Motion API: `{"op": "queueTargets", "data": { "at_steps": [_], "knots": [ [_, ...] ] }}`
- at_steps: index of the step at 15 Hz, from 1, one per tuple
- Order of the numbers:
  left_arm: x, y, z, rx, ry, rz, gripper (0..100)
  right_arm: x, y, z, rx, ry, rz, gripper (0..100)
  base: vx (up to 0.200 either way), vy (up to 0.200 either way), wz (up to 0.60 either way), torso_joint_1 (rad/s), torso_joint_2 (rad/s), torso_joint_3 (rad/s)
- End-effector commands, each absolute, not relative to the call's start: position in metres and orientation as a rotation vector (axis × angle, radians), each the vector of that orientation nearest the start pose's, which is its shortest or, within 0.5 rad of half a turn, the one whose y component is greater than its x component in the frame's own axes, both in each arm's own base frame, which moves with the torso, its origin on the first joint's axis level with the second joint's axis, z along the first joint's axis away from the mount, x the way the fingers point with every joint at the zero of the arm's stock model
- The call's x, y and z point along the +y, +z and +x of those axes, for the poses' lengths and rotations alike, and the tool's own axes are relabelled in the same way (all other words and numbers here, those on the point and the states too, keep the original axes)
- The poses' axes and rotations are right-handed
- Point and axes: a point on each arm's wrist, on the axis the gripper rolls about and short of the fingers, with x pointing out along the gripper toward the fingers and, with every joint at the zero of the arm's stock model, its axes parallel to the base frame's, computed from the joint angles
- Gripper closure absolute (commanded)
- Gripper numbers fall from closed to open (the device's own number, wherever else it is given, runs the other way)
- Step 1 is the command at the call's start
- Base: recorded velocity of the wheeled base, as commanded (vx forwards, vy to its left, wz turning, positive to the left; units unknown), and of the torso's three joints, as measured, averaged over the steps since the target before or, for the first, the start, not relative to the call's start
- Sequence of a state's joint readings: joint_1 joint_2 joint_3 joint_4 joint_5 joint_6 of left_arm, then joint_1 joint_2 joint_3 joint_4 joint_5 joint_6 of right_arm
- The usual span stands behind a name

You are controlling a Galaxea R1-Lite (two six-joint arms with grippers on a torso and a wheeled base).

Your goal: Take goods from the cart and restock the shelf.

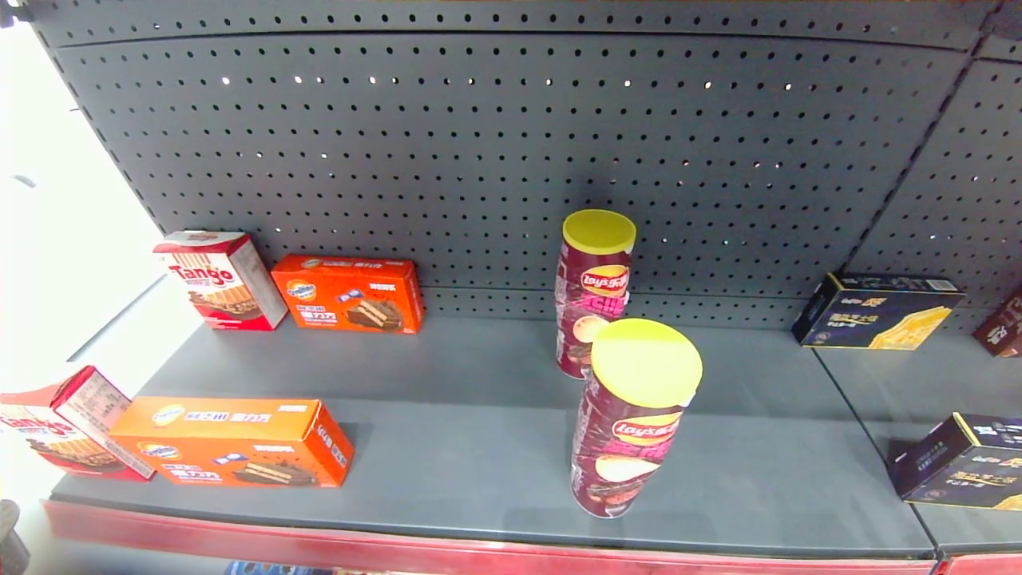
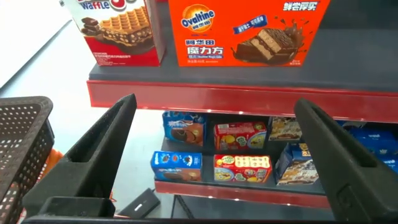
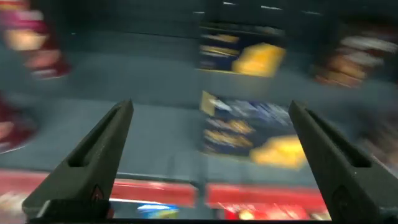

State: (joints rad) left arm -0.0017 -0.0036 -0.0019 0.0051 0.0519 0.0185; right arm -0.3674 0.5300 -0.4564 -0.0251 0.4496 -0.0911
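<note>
second can (image 1: pixel 595 291) stands just behind the front can (image 1: pixel 635 415) on the shelf (image 1: pixel 479 447). right of it, blurred, probably a dark box (image 3: pixel 249 127). left tool (image 2: pixel 216 106) and right tool (image 3: pixel 211 107) gape empty.

A shelf (image 1: pixel 479 447) backed by a pegboard panel (image 1: pixel 479 160). Near the middle stand two cans, the rear can (image 1: pixel 595 291) just behind the front can (image 1: pixel 631 423), which is close to the shelf's front edge. At back left, a wafer box (image 1: pixel 219 279) sits just left of a cake box (image 1: pixel 349 293). At front left, a second wafer box (image 1: pixel 64 431), cut off by the view's edge, appears to touch a long box (image 1: pixel 231 442) on its right. Far right, a far box (image 1: pixel 874 311) lies at the back, with a near box (image 1: pixel 962 463) in front of it.
</note>
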Motion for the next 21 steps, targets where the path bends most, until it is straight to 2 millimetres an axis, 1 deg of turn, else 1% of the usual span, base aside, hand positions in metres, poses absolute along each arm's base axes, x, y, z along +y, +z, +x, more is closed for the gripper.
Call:
{"op": "queueTargets", "data": {
  "at_steps": [1, 3, 4, 5, 7, 11, 14, 18, 21],
  "knots": [
    [0.001, 0.075, -0.023, 0.003, 0.051, 0.017, 0, 0.003, 0.217, 0.081, 0.229, 0.353, -0.048, 0, 0.000, 0.000, 0.00, 0.000, 0.00, 0.000],
    [0.001, 0.075, -0.023, 0.003, 0.052, 0.014, 0, 0.019, 0.213, 0.101, 0.298, 0.429, -0.079, 0, 0.000, 0.000, 0.00, 0.000, 0.00, 0.000],
    [0.001, 0.075, -0.023, 0.003, 0.051, 0.014, 0, 0.022, 0.213, 0.106, 0.305, 0.443, -0.085, 0, 0.000, 0.000, 0.00, 0.000, 0.00, 0.000],
    [0.001, 0.075, -0.023, 0.003, 0.049, 0.014, 0, 0.029, 0.208, 0.120, 0.328, 0.482, -0.090, 0, 0.000, 0.000, 0.00, 0.000, 0.00, 0.000],
    [0.001, 0.075, -0.023, 0.003, 0.049, 0.014, 0, 0.036, 0.203, 0.132, 0.359, 0.521, -0.108, 0, 0.000, 0.000, 0.00, 0.000, 0.00, 0.000],
    [0.001, 0.075, -0.023, 0.003, 0.048, 0.012, 0, 0.055, 0.197, 0.143, 0.384, 0.622, -0.135, 0, 0.000, 0.000, 0.00, 0.000, 0.00, 0.000],
    [0.001, 0.075, -0.023, 0.003, 0.049, 0.014, 0, 0.072, 0.193, 0.156, 0.413, 0.686, -0.153, 0, 0.000, 0.000, 0.00, 0.000, 0.00, 0.000],
    [0.001, 0.075, -0.023, 0.003, 0.049, 0.014, 0, 0.095, 0.191, 0.178, 0.442, 0.714, -0.180, 0, 0.000, 0.000, 0.00, 0.000, 0.00, 0.000],
    [0.001, 0.075, -0.023, 0.003, 0.051, 0.014, 0, 0.102, 0.186, 0.187, 0.466, 0.722, -0.199, 0, 0.000, 0.000, 0.00, 0.000, 0.00, 0.000]
  ]
}}
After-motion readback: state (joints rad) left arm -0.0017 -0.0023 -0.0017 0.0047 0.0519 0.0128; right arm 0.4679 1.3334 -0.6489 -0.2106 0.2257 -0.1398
